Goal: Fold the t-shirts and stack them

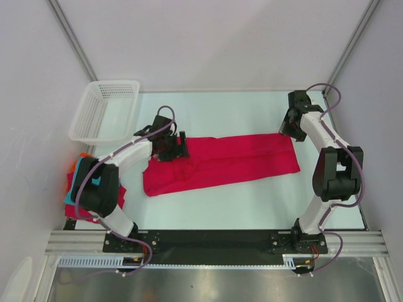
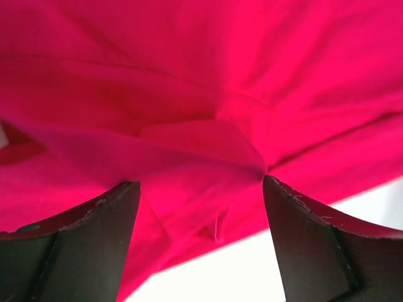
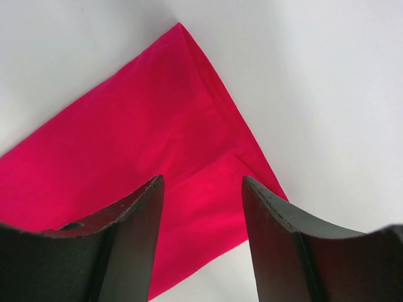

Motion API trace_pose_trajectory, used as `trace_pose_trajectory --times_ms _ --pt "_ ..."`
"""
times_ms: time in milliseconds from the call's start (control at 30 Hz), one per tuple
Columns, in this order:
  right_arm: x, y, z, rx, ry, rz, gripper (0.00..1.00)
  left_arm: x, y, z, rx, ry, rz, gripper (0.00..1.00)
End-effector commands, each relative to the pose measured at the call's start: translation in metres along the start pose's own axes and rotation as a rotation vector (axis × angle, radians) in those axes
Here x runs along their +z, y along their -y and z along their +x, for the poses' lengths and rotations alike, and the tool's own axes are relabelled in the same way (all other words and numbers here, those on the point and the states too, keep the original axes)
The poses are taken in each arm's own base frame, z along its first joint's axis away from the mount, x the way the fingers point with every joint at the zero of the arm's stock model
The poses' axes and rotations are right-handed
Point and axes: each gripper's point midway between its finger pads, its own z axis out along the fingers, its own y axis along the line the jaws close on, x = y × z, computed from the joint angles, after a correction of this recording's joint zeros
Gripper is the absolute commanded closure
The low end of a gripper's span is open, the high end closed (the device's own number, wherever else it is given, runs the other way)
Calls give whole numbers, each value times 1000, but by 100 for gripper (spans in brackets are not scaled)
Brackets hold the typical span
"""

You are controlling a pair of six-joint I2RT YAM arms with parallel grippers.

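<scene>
When you look down from the top camera, the big crimson-red t-shirt (image 1: 233,160) lies on the white table (image 1: 239,201) as a long folded strip. The left gripper (image 1: 179,146) sits over one end of it, where the cloth is rumpled. The right gripper (image 1: 284,129) sits at the other end, by the far corner of the strip. Back along the left arm, near its base, there is a small pile of folded t-shirts (image 1: 72,189) in teal, orange and red. The arm hides part of the pile, so I cannot tell how many there are. A white mesh basket (image 1: 104,110) stands off to the outer side of the left gripper, apart from the crimson shirt.

From the left wrist camera, the left gripper (image 2: 198,182) has its two dark fingers (image 2: 94,239) far apart. Crimson cloth (image 2: 208,75) fills nearly everything ahead of them, and a small folded flap lies right in the gap. The cloth looks loose, not pinched, so the gripper has hold of nothing.

From the right wrist camera, the right gripper (image 3: 201,179) is only part open and has hold of nothing. A pointed corner of the crimson shirt (image 3: 126,163) lies ahead of the fingers (image 3: 119,245) and runs under the gap. Bare white table (image 3: 315,75) shows on both sides of it.
</scene>
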Motion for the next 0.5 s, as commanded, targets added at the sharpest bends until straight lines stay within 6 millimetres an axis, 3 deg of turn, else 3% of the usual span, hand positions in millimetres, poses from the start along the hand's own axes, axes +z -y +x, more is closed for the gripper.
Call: trace_pose_trajectory --times_ms 0,200,467 --pt "-15 -2 -18 9 56 -14 43 11 14 -17 90 8 -18 17" --pt "-10 -1 -17 0 50 -4 43 14 26 -18 103 6 -7 20" --pt "-7 -2 -13 -6 43 -6 43 1 40 -31 126 45 -5 22"
